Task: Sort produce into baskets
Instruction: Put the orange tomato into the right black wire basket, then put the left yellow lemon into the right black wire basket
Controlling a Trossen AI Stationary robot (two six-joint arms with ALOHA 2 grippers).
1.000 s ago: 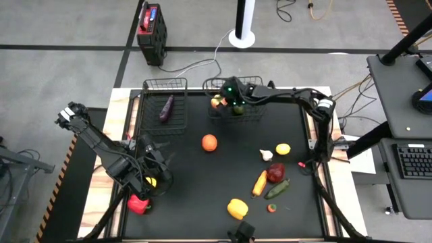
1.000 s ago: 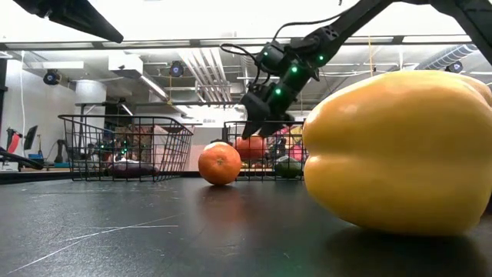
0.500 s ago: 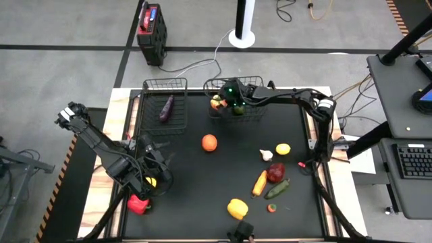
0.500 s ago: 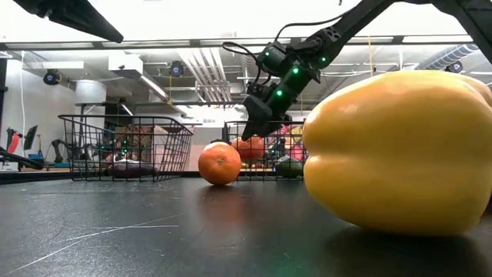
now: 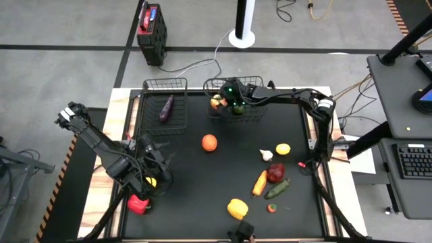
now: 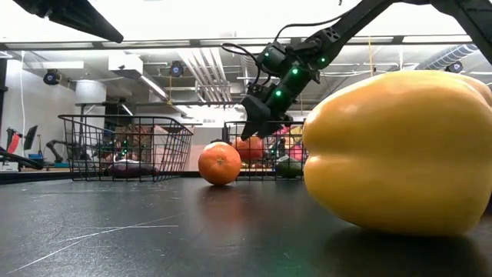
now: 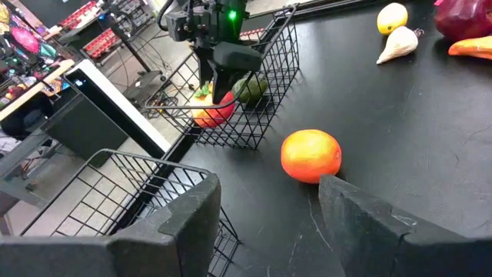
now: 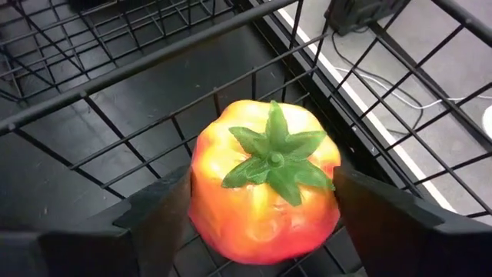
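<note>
Fingers of my right gripper (image 8: 261, 211) have stayed closed over the last second, and the red-and-yellow pepper (image 8: 265, 181) between them is still held above the mesh floor of the wider basket (image 5: 251, 116) at the table's far edge. The pads (image 8: 157, 204) press on its sides, so I judge it held rather than released. From table height the gripper has hardly moved and stays down inside the basket. That does not yet count as one more piece sorted; a green piece (image 5: 237, 110) lies beside it in the same basket.

My left gripper (image 7: 265, 208) waits near the left front of the table, fingers parted and holding nothing, unmoved over that second. A lemon (image 5: 151, 181) lies right by it and a red pepper (image 5: 138, 204) just beyond, close to the table's left edge.

The narrower basket (image 5: 165, 84) on the far left holds only the eggplant (image 5: 166, 108). The orange (image 5: 209, 142) sits alone mid-table with open black surface all around. To the right cluster the garlic (image 5: 266, 155), a second lemon (image 5: 283, 149), a dark red pepper (image 5: 275, 173), the carrot (image 5: 260, 183) and the cucumber (image 5: 277, 189), some touching. The yellow pepper (image 5: 237, 208) lies near the front edge.

Wire walls hem my right gripper closely, so leaving looks safest straight up.
</note>
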